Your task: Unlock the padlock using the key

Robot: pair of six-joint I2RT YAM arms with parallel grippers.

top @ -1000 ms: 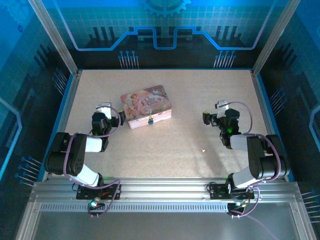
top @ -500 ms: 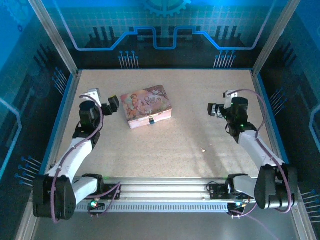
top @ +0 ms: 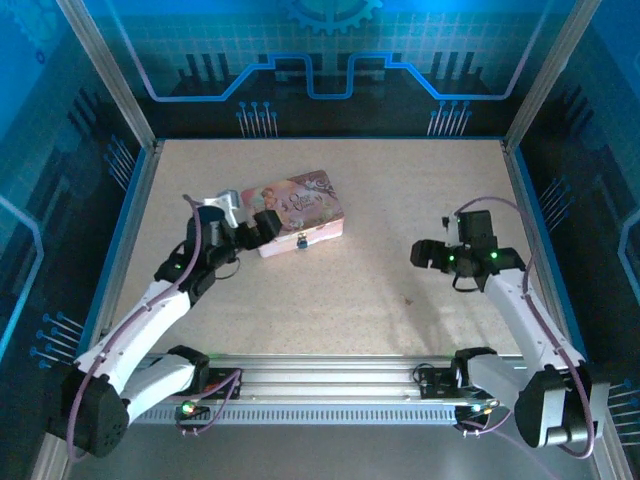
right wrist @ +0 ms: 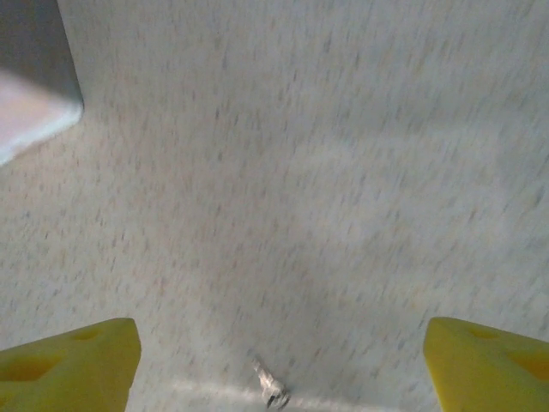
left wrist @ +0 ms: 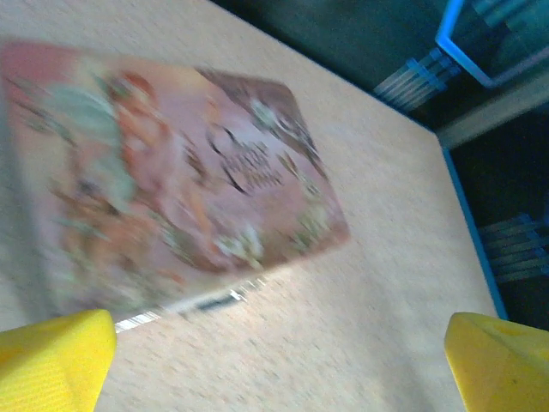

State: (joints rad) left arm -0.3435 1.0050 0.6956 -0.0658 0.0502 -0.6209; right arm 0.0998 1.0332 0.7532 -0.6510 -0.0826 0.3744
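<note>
The right tool (right wrist: 281,348) hangs over bare tabletop (right wrist: 343,172) with its yellow fingertips (right wrist: 69,365) wide apart and nothing between them. In its wrist view the key (right wrist: 269,388) lies at 6 o'clock, flat on the surface, roughly midway between the two tips. From above, the key is at about 7 o'clock from that tool, near it but not touching.

The left tool (top: 258,228) is also spread wide and holds nothing. It sits just beside the left end of the pink tin (top: 295,203), which fills its wrist view from 9 to 1 o'clock. The padlock (top: 300,241) hangs at the tin's near long side, at about 4 o'clock from the left tool and well apart from the key.

The step in hand looks like the pickup of the key, and the task has hardly begun. To do it well, bring the right tool back until the key is centred between the tips, then lower until they brush the tabletop, since so thin and flat a piece slips out of a high pinch. Close across the head rather than the blade, so the blade is left free to enter the lock. The left tool is well placed to steady the tin or the padlock.
</note>
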